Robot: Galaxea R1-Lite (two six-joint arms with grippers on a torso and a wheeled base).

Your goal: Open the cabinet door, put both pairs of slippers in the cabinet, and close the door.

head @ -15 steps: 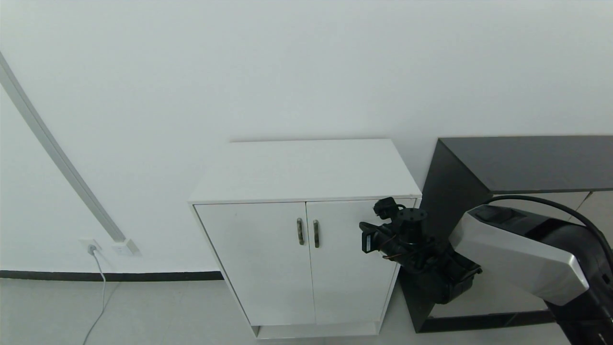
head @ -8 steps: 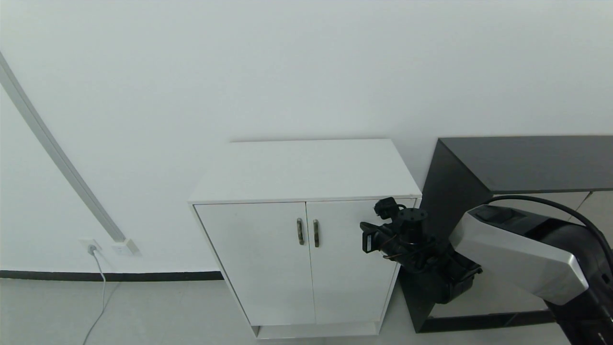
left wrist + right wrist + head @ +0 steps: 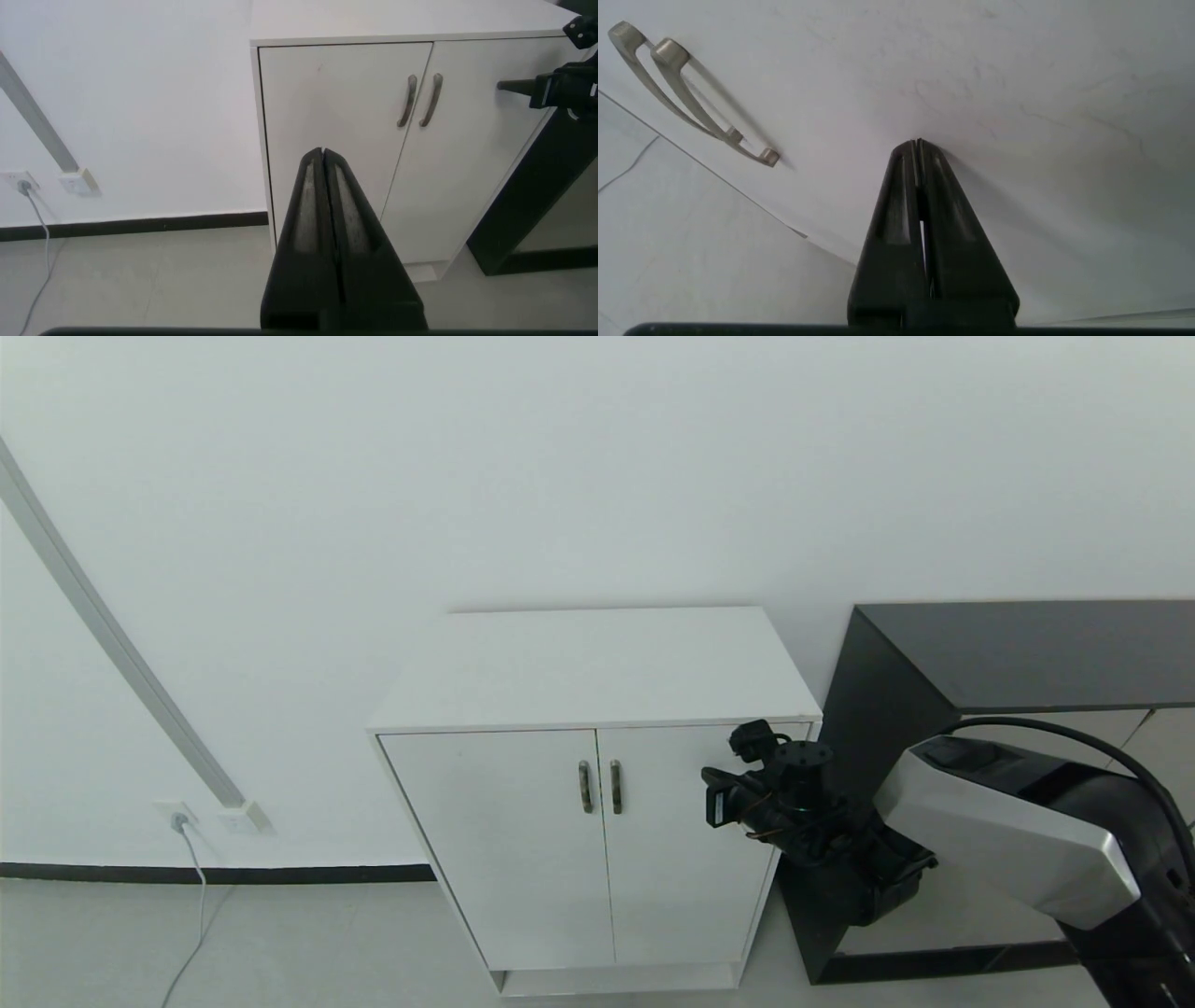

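Okay, I see right hand (image 3: 918, 149) clenched, tip close to white two-door cabinet (image 3: 597, 663) right door (image 3: 681, 868), beside metal handles (image 3: 615, 790); left hand (image 3: 322, 155) clenched.

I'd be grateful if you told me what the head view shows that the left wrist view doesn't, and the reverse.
Head view: the whole cabinet top and the top of the dark table.
Left wrist view: the left gripper, shut, facing the cabinet.
Both: the closed cabinet doors, their handles, the wall socket with its cable, and the right gripper before the right door.
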